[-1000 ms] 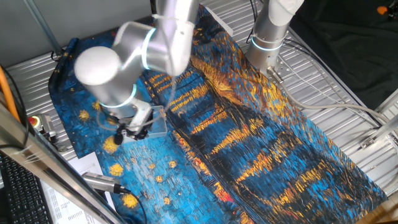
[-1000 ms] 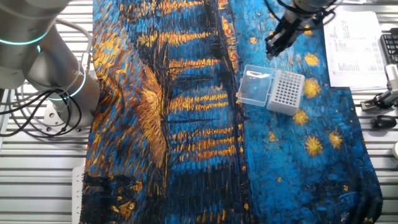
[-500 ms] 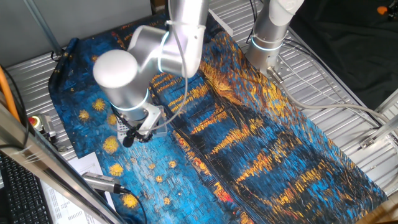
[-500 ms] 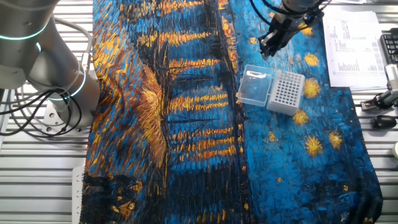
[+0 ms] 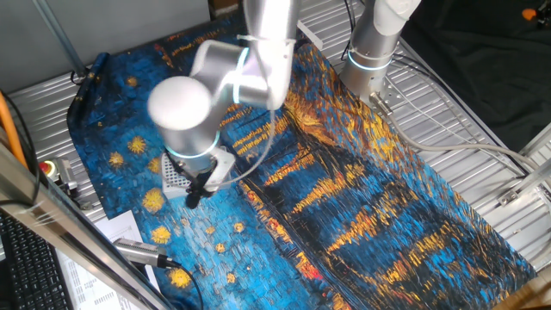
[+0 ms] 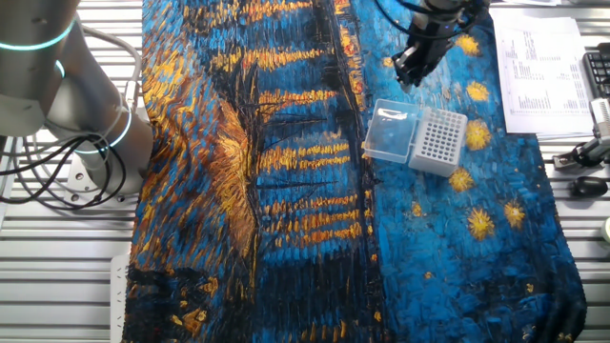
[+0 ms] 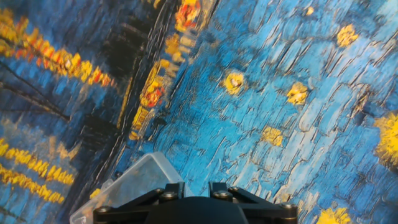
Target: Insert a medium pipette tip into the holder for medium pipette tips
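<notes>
The holder for medium pipette tips [image 6: 440,140] is a small white block with a dense grid of dark holes. It stands on the blue part of the painted cloth, against a clear plastic box [image 6: 391,133]. In one fixed view the holder [image 5: 175,172] shows just left of my gripper [image 5: 195,196]. In the other fixed view my gripper [image 6: 408,74] hangs above the cloth, beyond the clear box and apart from the holder. In the hand view only the finger mounts of my gripper [image 7: 193,186] show, with a corner of the clear box [image 7: 127,183] at the lower left. No pipette tip shows in any view.
A second arm's base [image 5: 372,52] stands at the far side of the cloth [image 6: 286,191]. Printed paper [image 6: 538,71] and tools [image 6: 581,157] lie beside the cloth on the metal table. A pipette-like tool [image 5: 142,251] lies near the front edge.
My gripper has moved only a little, staying above the cloth. The holder and the box have not moved.
</notes>
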